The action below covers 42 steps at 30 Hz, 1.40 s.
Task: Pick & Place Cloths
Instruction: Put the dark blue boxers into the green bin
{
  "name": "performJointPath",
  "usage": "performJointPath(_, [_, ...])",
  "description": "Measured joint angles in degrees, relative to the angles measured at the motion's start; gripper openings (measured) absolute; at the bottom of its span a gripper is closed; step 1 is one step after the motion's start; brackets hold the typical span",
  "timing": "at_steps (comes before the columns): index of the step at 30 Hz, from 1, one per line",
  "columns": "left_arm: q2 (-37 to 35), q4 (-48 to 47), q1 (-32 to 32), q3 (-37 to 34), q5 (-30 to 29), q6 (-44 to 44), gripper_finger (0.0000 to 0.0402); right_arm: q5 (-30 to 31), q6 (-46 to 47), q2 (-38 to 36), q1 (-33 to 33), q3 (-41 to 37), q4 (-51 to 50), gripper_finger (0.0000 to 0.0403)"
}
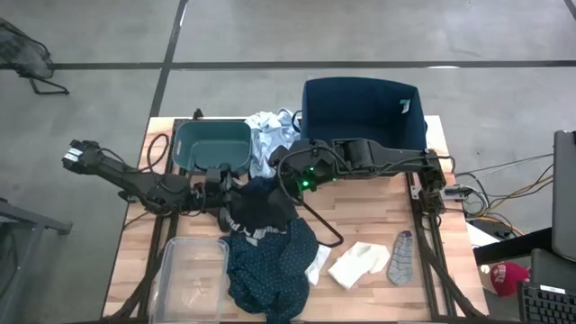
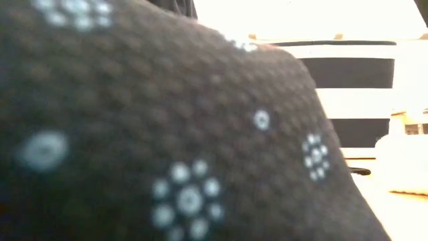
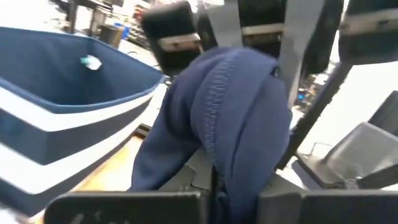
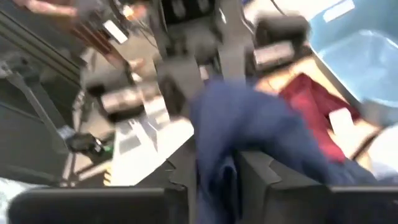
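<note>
**Item: navy garment, held between two arms**

Location: navy garment (image 1: 256,205) at table (image 1: 378,220) centre, above the dotted cloth (image 1: 265,270) at 6 o'clock.
Handling: judged soft, light, limp; drapes and slips. Best pinched at a bunched fold.
Left gripper (image 1: 225,184): arm raised, reaching in from 9 o'clock, jaws clamped on a fold.
Right gripper (image 1: 290,171): arm stretched in from 3 o'clock; fabric lies between its jaws, grip uncertain.

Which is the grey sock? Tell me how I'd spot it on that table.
Start from the big navy bin at the table's far right. Move straight toward the near edge of the wooden table: the grey sock lies flat there, alone on bare wood. Its neighbour is a white cloth; the sock is darker, narrower and the rightmost piece.
</note>
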Motion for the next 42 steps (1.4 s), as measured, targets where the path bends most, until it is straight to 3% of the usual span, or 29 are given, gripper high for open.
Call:
performJointPath(9, [-11.6,-14.1,0.0,0.0,-14.8,0.3,0.0025,6.2,1.2,-1.1,0.4,0.0,-16.2,0.0166])
performJointPath(21, [-22.0,-19.0,0.0,0.0,-49.9,18.5,0.0029,9.1,1.8,-1.2,1.2,-0.2,-18.5,0.0219])
performJointPath(24, [-23.4,-19.2,0.5,0.0,-55.8,21.1,0.0032,9.0,1.8,-1.2,1.3,-0.3,-18.4,0.0221])
performJointPath(29, [-25.5,-23.8,3.6,0.0,-57.6,20.3,0.0031,10.6,1.8,-1.2,1.3,-0.3,-18.3,0.0213])
performJointPath(33, [-27.0,-27.6,7.5,-1.5,-55.5,16.6,0.0031,10.8,1.7,-1.1,1.3,-0.3,-18.0,0.0204])
performJointPath(42, [-27.5,-30.6,19.8,-6.1,-33.3,8.3,0.003,10.9,1.6,-1.1,1.3,-0.3,-15.8,0.0189])
